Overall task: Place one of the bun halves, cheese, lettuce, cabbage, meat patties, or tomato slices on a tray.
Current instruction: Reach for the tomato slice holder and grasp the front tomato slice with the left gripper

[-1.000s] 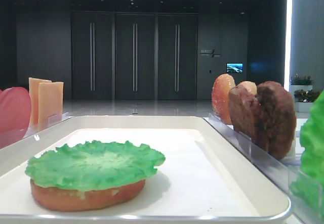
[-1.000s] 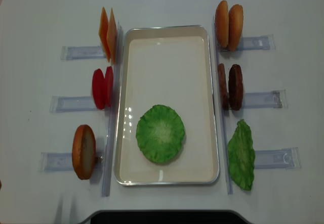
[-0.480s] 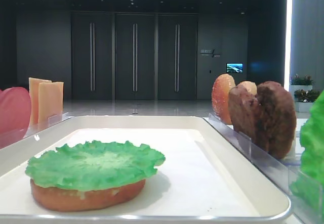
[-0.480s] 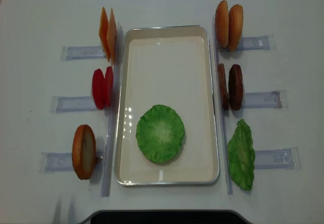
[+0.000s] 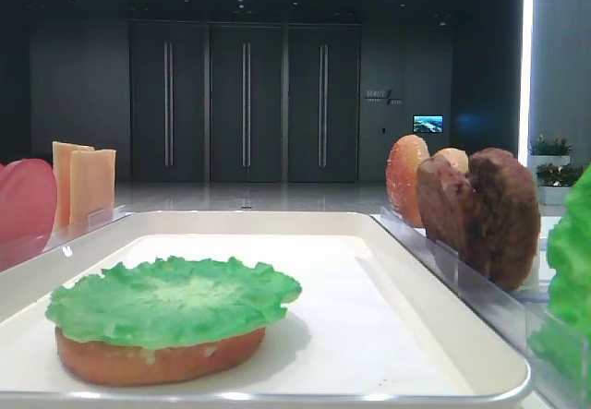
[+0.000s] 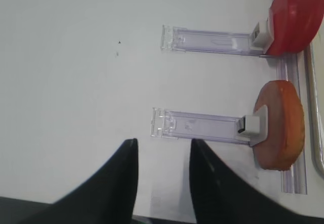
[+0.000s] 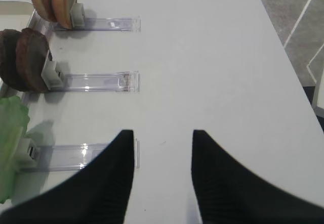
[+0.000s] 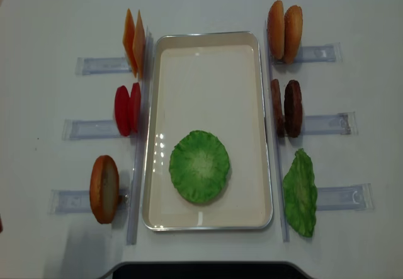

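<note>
A white tray (image 8: pixel 208 39) lies mid-table. In it a green lettuce leaf (image 8: pixel 199 166) rests on a bun half (image 5: pixel 157 358). Left of the tray stand cheese slabs (image 8: pixel 134 43), tomato slices (image 8: pixel 128 109) and one bun half (image 8: pixel 104 189). On its right are two bun halves (image 8: pixel 284 31), meat patties (image 8: pixel 286 108) and another lettuce leaf (image 8: pixel 300 193). My left gripper (image 6: pixel 162 142) is open and empty over bare table, just short of the bun half's (image 6: pixel 281 125) holder. My right gripper (image 7: pixel 163 133) is open and empty, right of the lettuce's (image 7: pixel 10 143) holder. No cabbage shows apart from the green leaves.
Clear plastic holders (image 8: pixel 88 129) stick out sideways from each upright food pair on both sides of the tray. One holder end (image 6: pixel 164 123) lies close in front of my left fingers. Another (image 7: pixel 81 155) passes under my right gripper's left finger. The table's right edge (image 7: pixel 288 47) is near.
</note>
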Motion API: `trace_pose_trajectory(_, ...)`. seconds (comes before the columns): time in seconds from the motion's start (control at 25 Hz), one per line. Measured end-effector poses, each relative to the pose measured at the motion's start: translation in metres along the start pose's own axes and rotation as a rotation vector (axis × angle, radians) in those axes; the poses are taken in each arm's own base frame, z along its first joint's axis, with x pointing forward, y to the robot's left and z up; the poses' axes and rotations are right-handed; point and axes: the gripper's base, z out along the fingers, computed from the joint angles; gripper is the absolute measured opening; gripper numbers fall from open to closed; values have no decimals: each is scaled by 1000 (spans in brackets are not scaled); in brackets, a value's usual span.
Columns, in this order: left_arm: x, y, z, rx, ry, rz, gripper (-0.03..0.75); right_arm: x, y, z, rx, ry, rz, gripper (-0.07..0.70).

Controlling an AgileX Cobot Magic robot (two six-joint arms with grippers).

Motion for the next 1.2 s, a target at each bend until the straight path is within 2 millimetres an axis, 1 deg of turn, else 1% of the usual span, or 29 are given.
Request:
trace_pose_trajectory(0.12, -28, -5, 10, -6, 77, -7, 265, 0, 0, 0, 0, -1, 0, 266)
trace_pose_trajectory(0.28, -65, -14, 30, -5, 159, -24, 265, 0, 0, 0, 0, -2, 0, 266)
trace_pose_trajectory(0.44, -99, -24, 60, -6, 199, -20, 265, 0, 0, 0, 0, -2, 0, 266)
trace_pose_trajectory(0.68, -136, -39, 118, -23, 318, -4, 265, 0, 0, 0, 0, -2, 0, 266)
trace_pose_trajectory(0.84, -154, -47, 153, -30, 373, 7, 280, 0, 0, 0, 0, -2, 0, 266)
trace_pose_trajectory(0.96, -161, -52, 177, -31, 419, 8, 304, 0, 0, 0, 0, -2, 0, 266)
trace_pose_trajectory(1.08, -164, -56, 193, -28, 447, 7, 316, 0, 0, 0, 0, -2, 0, 266)
trace_pose_trajectory(1.2, -164, -59, 204, -29, 466, 9, 322, 0, 0, 0, 0, -2, 0, 266)
